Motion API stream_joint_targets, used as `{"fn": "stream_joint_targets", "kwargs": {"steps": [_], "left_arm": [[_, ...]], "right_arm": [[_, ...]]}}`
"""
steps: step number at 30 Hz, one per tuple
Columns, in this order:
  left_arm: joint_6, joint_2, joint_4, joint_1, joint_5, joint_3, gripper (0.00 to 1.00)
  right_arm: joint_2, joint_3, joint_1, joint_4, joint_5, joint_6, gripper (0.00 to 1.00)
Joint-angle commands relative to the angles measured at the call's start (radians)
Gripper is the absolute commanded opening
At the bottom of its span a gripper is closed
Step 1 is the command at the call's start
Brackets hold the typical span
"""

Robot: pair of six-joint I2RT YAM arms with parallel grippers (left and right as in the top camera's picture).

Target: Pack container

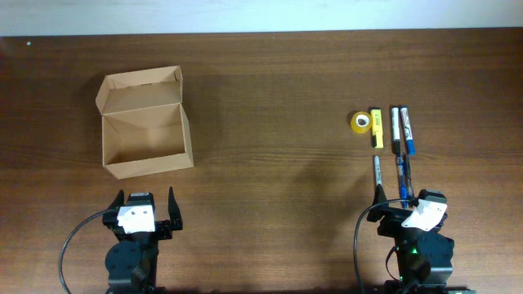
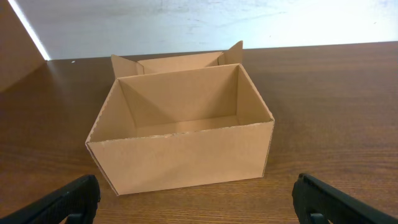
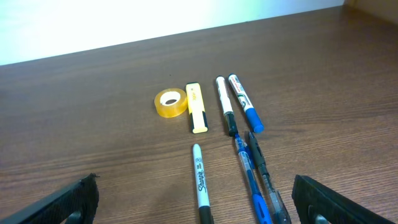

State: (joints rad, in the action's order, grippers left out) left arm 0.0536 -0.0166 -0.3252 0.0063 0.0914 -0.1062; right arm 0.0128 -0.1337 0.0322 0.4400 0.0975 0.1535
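Nothing is packed yet. The container (image 2: 180,158), a plain tan cardboard box with its flap folded back, sits empty just ahead of my left gripper (image 1: 145,198), fingers spread. Ahead of my right gripper (image 1: 400,198), also spread, lie slim plastic pens (image 3: 252,180), markers (image 3: 244,109), a yellow highlighter (image 3: 196,107) and a glossy tape roll (image 3: 170,102).

Likely an office or a lab test bench. Dark wood-grain desk (image 1: 270,90) against a bare pale wall (image 1: 245,12). Office stationery just ahead of the right end effector (image 1: 399,198): tape roll (image 1: 360,121), yellow highlighter (image 1: 377,128), markers (image 1: 395,129), pens (image 1: 402,174). Plain cardboard box (image 1: 151,167) ahead of the left end effector (image 1: 145,196).
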Motion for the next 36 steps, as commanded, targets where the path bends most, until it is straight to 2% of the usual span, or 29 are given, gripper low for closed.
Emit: {"fn": "stream_joint_targets", "kwargs": {"steps": [1,17,25,28,32,36], "left_arm": [[0.016,0.011,0.003,0.002,0.011,0.007,1.00],[0.015,0.011,0.004,0.001,0.008,0.007,1.00],[0.014,-0.006,0.004,0.002,-0.047,0.007,1.00],[-0.057,-0.019,-0.018,0.002,-0.072,-0.006,1.00],[-0.174,-0.048,-0.159,0.002,-0.106,-0.146,1.00],[-0.173,-0.137,-0.215,0.002,-0.039,-0.362,1.00]], "right_arm": [[-0.010,0.007,0.008,0.000,0.016,-0.003,0.99],[-0.010,0.007,0.008,0.000,0.016,-0.002,0.99],[-0.010,0.007,0.008,0.000,0.016,-0.003,0.99],[-0.010,0.007,0.008,0.000,0.016,-0.003,0.99],[-0.010,0.007,0.008,0.000,0.016,-0.003,0.99],[-0.010,0.007,0.008,0.000,0.016,-0.003,0.99]]}}
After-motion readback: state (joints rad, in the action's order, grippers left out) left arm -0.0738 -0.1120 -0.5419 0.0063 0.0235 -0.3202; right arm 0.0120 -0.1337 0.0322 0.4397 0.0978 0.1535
